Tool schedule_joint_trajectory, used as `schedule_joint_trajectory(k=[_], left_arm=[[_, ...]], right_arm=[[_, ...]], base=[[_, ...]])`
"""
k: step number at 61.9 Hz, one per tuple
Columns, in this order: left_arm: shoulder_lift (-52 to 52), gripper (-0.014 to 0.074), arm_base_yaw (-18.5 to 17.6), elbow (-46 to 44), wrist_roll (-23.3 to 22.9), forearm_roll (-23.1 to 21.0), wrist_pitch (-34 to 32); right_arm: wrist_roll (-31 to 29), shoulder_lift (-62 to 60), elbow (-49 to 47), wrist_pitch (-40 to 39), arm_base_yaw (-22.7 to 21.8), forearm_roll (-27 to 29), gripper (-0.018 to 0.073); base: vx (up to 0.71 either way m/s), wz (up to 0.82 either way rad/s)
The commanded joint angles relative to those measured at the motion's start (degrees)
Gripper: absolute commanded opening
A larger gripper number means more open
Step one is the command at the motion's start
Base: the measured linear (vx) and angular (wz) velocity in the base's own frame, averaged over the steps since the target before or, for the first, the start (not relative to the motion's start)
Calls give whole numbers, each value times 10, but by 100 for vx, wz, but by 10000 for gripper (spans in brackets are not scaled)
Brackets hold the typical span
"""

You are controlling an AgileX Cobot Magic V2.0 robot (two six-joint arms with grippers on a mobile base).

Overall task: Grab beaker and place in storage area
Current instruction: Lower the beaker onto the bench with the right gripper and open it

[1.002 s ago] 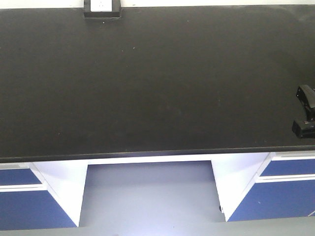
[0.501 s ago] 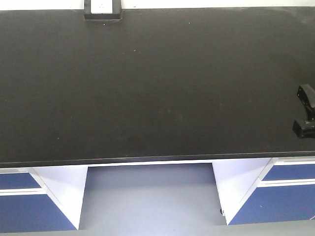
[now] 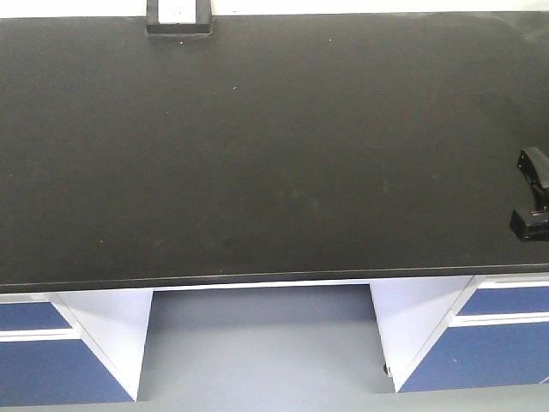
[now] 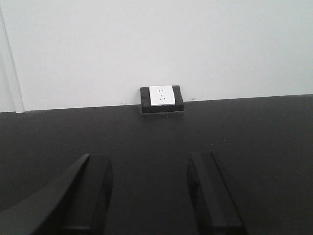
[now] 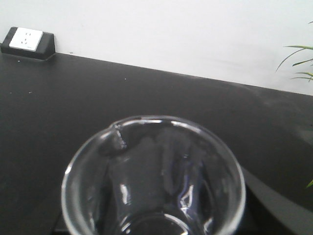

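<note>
Progress looked past the midpoint to us: the beaker [image 5: 154,181] was already in hand and the tabletop [image 3: 274,154] meant for storage lay in front of the robot, so only the setting down and the release were left. In the right wrist view the beaker filled the lower half of the frame, its rim toward the camera and its pouring lip at the rim's upper left. The right gripper [image 3: 530,196] showed in the front view as two black fingers at the right edge of the frame, over the tabletop. We could not make out the clear glass between them. We judged the fingers closed on the beaker's walls, going mainly by how near and centred it sat in the wrist view. No beaker stood on the tabletop yet.

The left gripper [image 4: 148,164] was spread wide and held nothing; only bare black surface showed between its fingers.

We counted one beaker, one tabletop and two grippers. One black-and-white box [image 3: 177,15] sat at the rear edge, at the upper left of the front view. Blue cabinets [image 3: 51,369] showed in two banks, one at each lower corner. A few leaves of one plant [image 5: 298,61] reached in at the right edge of the right wrist view.
</note>
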Motion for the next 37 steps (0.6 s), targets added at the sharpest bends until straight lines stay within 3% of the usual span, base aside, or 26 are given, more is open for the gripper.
schedule_joint_trajectory(k=[1, 20, 29, 37], left_arm=[[1, 478, -2, -19, -4, -4, -45], [1, 478, -2, -19, -4, -4, -45], [1, 478, -2, -19, -4, -4, -45], [1, 478, -2, -19, -4, -4, -45]], right_arm=[[0, 10, -18, -83, -1, 2, -8], [24, 196, -28, -330, 6, -16, -5], [36, 311, -86, -347, 71, -86, -5], [32, 425, -163, -362, 132, -89, -5]], base=[[0, 0], [0, 0], [0, 0], [0, 0]])
